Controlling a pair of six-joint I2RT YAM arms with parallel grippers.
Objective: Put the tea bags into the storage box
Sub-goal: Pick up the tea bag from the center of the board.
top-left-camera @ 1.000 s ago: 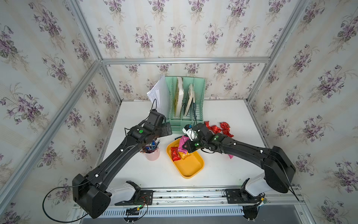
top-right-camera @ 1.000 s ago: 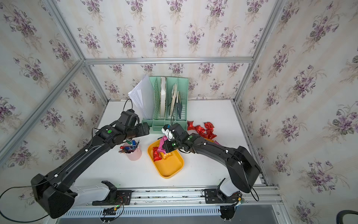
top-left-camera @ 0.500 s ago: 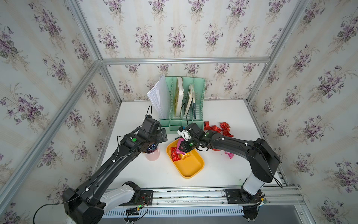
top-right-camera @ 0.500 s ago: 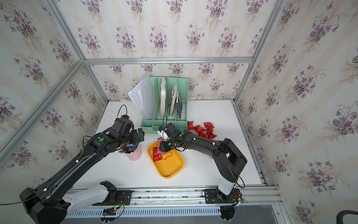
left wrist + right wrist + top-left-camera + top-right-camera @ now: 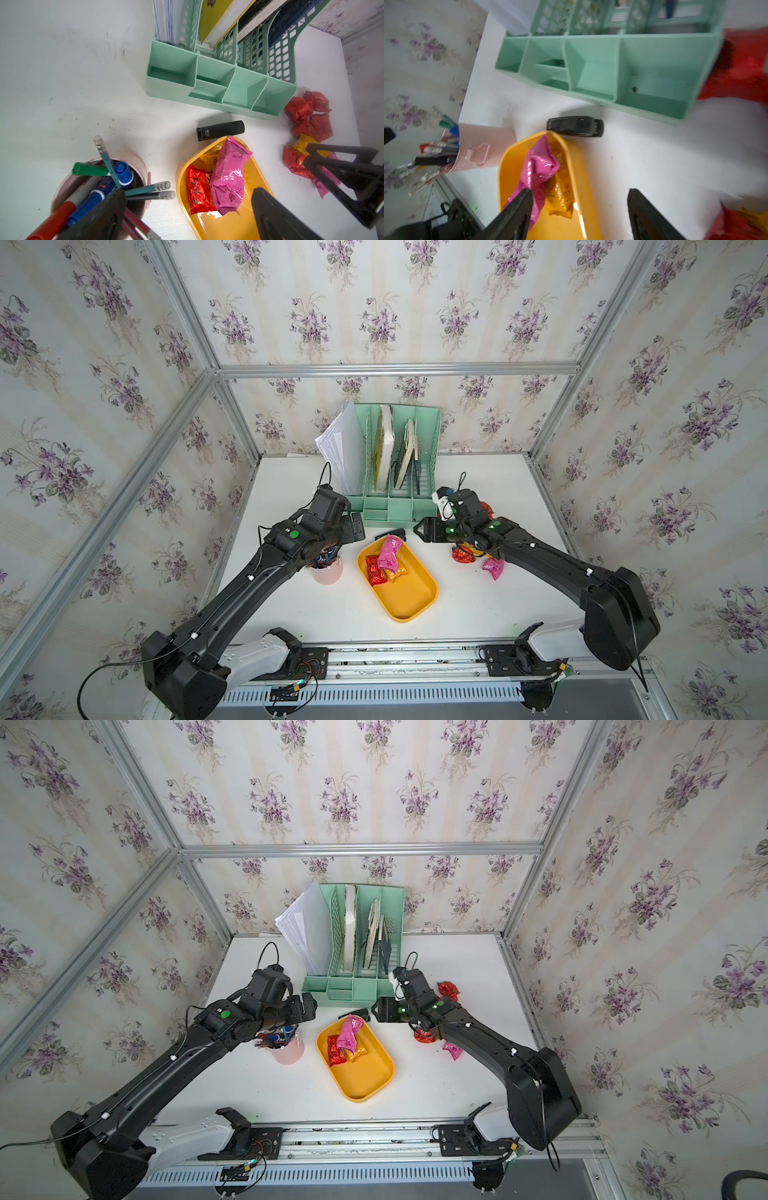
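Note:
The storage box [image 5: 411, 597] is a shallow yellow-orange tray at the table's middle. Inside its far end lie a pink tea bag [image 5: 388, 551], a red one [image 5: 374, 570] and an orange one [image 5: 395, 572]. More tea bags lie loose on the table to its right: red [image 5: 462, 554], orange [image 5: 492, 567] and pink [image 5: 449, 990]. My right gripper [image 5: 579, 199] is open and empty, just right of the box's far end, both fingers [image 5: 517, 207] above the table. My left gripper [image 5: 189, 199] is open and empty, spanning from the pen cup to the box [image 5: 228, 224].
A mint-green file organizer [image 5: 390, 472] with papers and books stands at the back. A pink pen cup [image 5: 328, 572] full of pens is left of the box. A small black stapler [image 5: 220, 130] lies between the box and the organizer.
My right gripper opened and let the pink tea bag drop into the box, then drew back to the right. The left arm shifted slightly.

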